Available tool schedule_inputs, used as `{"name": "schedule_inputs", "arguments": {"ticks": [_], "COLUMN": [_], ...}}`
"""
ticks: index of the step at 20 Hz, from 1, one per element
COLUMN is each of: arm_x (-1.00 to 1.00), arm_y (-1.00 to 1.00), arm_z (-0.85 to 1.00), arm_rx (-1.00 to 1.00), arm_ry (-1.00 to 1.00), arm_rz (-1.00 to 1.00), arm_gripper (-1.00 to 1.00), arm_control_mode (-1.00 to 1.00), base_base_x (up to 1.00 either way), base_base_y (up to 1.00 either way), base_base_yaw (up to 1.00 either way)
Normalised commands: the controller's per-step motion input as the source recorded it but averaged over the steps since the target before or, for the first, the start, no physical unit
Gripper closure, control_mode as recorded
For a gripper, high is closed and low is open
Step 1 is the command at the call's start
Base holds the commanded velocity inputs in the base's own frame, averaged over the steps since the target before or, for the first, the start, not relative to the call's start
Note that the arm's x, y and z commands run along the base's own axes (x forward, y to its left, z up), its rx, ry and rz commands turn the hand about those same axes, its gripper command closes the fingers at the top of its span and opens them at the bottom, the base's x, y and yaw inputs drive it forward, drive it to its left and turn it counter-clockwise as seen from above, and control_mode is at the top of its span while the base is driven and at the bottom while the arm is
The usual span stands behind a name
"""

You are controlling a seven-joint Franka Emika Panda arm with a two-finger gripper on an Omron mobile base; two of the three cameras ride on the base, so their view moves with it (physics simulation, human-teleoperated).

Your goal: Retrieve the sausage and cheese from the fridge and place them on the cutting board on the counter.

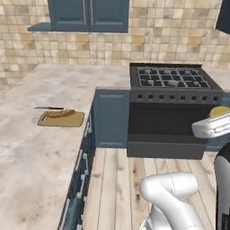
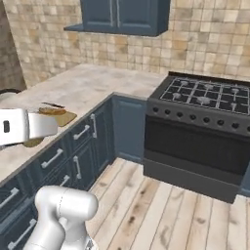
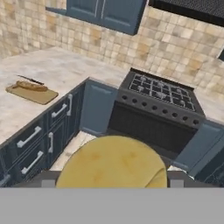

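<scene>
The cheese [image 3: 113,164], a pale yellow rounded lump, sits between my gripper's [image 3: 112,180] fingertips low in the hand view, and the gripper is shut on it. In the left base view the cheese [image 1: 219,111] peeks out above my white hand, over the floor in front of the stove. The cutting board [image 1: 61,119] lies on the counter [image 1: 27,152] near its right edge, well left of my hand. The golden-brown sausage [image 1: 61,113] lies on the board; board [image 3: 31,93] and sausage [image 3: 31,86] also appear at the hand view's left. The fridge is out of view.
A dark knife [image 1: 49,108] lies just behind the board. A black stove [image 1: 173,108] with gas burners stands to the right of the counter's corner. Navy drawers [image 2: 63,156] with silver handles face a wooden floor [image 1: 121,188]. Blue wall cabinets [image 1: 89,15] hang above.
</scene>
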Motion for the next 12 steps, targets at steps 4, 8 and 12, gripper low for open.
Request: {"name": "schedule_inputs", "arguments": {"ticks": [4,8,12], "arm_x": [0.0,0.0,0.0], "arm_y": [0.0,0.0,0.0], "arm_z": [0.0,0.0,0.0], "arm_rx": [0.0,0.0,0.0], "arm_ry": [0.0,0.0,0.0], "arm_rz": [0.0,0.0,0.0], "arm_gripper": [1.0,1.0,1.0], "arm_control_mode": [1.0,1.0,1.0], "base_base_x": [0.12,0.42,0.56], "base_base_y": [-0.57,-0.64,-0.77], "base_base_yaw": [0.84,0.78,0.7]}}
